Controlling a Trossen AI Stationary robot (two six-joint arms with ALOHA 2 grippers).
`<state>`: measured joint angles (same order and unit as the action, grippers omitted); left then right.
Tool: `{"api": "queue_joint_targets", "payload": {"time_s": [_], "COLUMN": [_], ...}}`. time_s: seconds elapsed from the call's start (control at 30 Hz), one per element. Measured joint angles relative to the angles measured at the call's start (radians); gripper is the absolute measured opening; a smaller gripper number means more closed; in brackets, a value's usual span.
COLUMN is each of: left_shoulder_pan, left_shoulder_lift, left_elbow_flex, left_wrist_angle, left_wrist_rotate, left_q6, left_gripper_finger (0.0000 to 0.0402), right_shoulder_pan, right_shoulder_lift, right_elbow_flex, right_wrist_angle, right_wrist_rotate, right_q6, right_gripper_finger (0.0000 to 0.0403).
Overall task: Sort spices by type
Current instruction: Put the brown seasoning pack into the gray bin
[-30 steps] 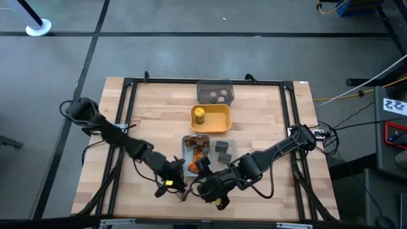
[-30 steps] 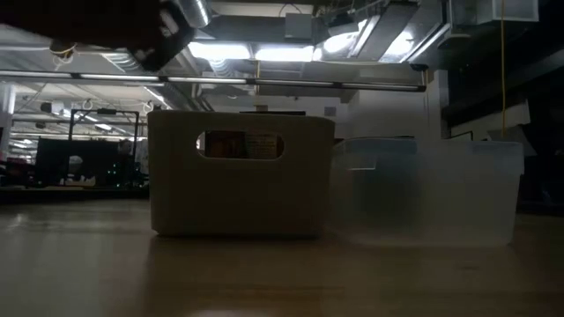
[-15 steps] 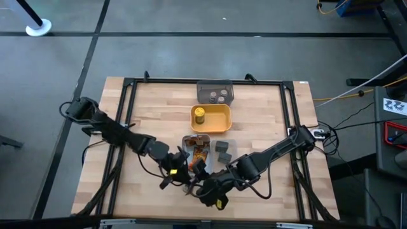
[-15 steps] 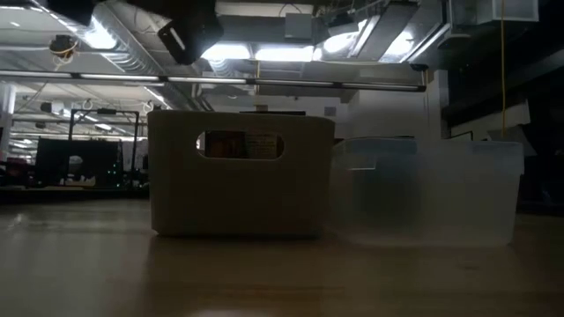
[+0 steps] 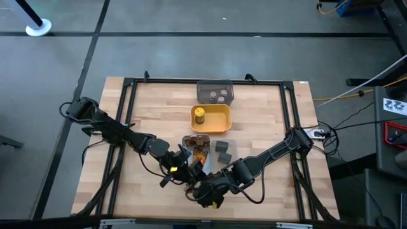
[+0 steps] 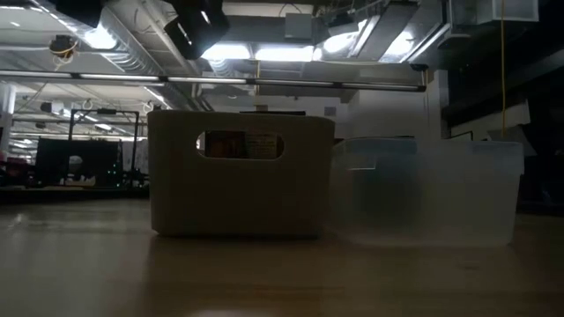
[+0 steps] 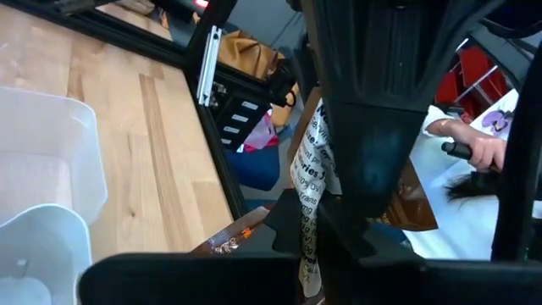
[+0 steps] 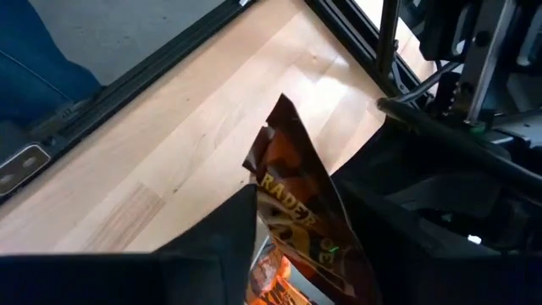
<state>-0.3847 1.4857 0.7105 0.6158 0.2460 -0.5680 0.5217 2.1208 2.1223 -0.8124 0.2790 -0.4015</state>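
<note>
My left gripper (image 5: 183, 166) hovers just near of the pale tray (image 5: 196, 147) that holds orange packets, and it is shut on a brown foil packet with a white printed label (image 7: 308, 182). My right gripper (image 5: 202, 191) is beside it, closer to the table's near edge, closing on a brown and orange foil packet (image 8: 298, 212). Two dark grey cubes (image 5: 222, 150) sit in the clear tray. The yellow-lidded jar (image 5: 200, 114) stands in the yellow tray, and two round jars (image 5: 217, 97) are in the grey tray. My left gripper pinches the labelled packet between its two fingers, across the label side (image 7: 305, 212). The packet stands edge-on in the hold, and its brown foil (image 7: 415, 203) shows past the finger. Nothing lies on the table in the low view, so it is lifted clear. My right gripper is closing on the lower part of the brown and orange packet with both fingers. The packet's pointed upper corner (image 8: 279, 110) sticks out beyond the fingertips. It is held above the bare table boards.
In the low view a pale tray with a handle slot (image 6: 238, 172) and a clear tray (image 6: 423, 189) stand side by side. A black frame rail (image 5: 133, 86) runs around the table. Bare wood lies left and right of the trays. A person's hand (image 7: 474, 152) shows beyond the table.
My left gripper has moved from near the table's near edge toward the far edge and slightly right, up to the packet tray, keeping its packet. My right gripper has shifted a little toward the table's left, closing on its packet.
</note>
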Motion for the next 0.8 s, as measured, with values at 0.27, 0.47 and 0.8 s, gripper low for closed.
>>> {"api": "queue_joint_targets", "payload": {"time_s": [0.27,0.47,0.8], "left_shoulder_pan": [0.0,0.0,0.02], "left_shoulder_lift": [0.0,0.0,-0.002], "left_elbow_flex": [0.0,0.0,0.001], "left_wrist_angle": [-0.008,-0.008,-0.063], "left_wrist_rotate": [0.01,0.008,-0.079], "left_q6": [0.0,0.051,0.141], "left_gripper_finger": [0.001,0.0027,0.0142], "right_shoulder_pan": [0.0,0.0,0.001], "right_shoulder_lift": [0.001,0.001,0.001], "right_elbow_flex": [0.0,0.0,0.0], "right_wrist_angle": [-0.002,-0.006,-0.039], "right_wrist_rotate": [-0.003,-0.003,-0.002], "right_q6": [0.001,0.01,0.036], "right_gripper_finger": [0.0055,0.0026,0.0025]}}
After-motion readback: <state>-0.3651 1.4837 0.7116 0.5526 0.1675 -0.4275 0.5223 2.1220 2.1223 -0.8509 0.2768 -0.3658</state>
